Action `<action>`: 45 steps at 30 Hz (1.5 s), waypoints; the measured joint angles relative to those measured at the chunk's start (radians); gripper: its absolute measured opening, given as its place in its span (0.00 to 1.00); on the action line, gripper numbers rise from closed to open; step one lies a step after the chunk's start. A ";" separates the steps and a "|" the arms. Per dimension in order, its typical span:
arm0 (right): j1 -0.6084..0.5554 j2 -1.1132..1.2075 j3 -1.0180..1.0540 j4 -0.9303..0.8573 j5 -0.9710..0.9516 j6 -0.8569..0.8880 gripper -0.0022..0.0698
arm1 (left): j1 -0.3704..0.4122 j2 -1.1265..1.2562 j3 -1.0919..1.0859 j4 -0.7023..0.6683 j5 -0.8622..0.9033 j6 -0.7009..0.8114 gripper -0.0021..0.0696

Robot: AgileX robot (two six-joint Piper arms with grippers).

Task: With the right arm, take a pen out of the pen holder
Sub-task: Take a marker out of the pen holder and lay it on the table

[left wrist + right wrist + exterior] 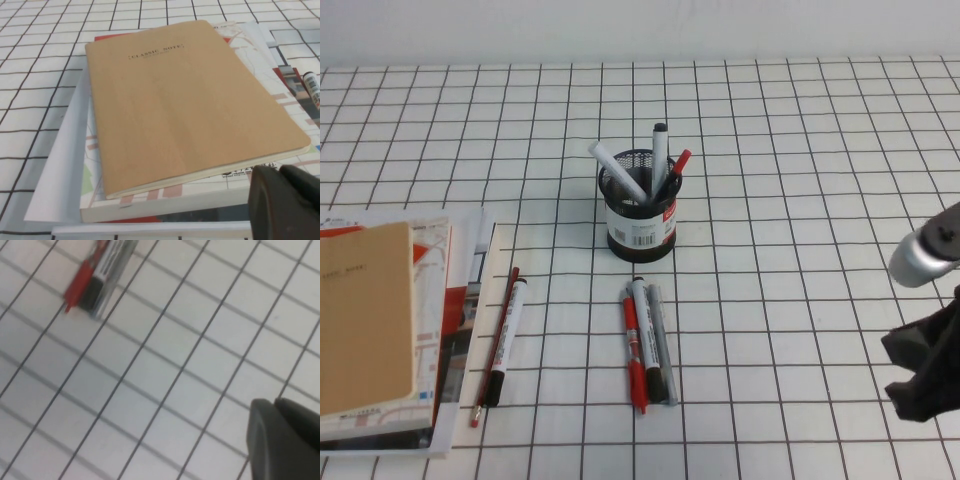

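- The right gripper (920, 368) is seen at the desk's (800, 150) 4 o'clock edge, jaws pressed together, empty.
- The mesh pen holder (640, 225) stands at its 10 o'clock.
- Jaws should be spread before the upright black-capped marker (660, 150) is pinched.
- The left gripper (279, 175), jaws together, hangs off the near side of the notebook (190, 100).

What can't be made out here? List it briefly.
Stored pens: lower ends hidden inside the pen holder, high view.
Labels on the loose pens: too small, high view; blurred, right wrist view.
Left gripper, by the notebook: cut off by the left wrist view's edge.
Right gripper, shut, over bare table: likewise cut off, right wrist view.
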State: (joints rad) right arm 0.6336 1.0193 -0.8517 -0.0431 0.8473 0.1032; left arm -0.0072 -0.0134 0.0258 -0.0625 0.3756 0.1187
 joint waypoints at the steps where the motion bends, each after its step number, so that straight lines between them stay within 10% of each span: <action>1: -0.020 -0.019 0.041 -0.002 -0.061 -0.003 0.01 | 0.000 0.000 0.000 0.000 0.000 0.000 0.02; 15: -0.538 -0.629 0.836 0.022 -0.866 -0.022 0.01 | 0.000 0.000 0.000 0.000 0.000 0.000 0.02; 26: -0.578 -1.015 0.875 0.011 -0.641 -0.024 0.01 | 0.000 0.000 0.000 0.000 0.000 0.000 0.02; 45: -0.581 -1.027 0.878 0.019 -0.498 -0.024 0.01 | 0.000 -0.001 0.000 0.000 0.000 0.000 0.02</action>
State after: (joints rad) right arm 0.0529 -0.0078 0.0260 -0.0240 0.3490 0.0788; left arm -0.0072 -0.0140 0.0258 -0.0625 0.3756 0.1187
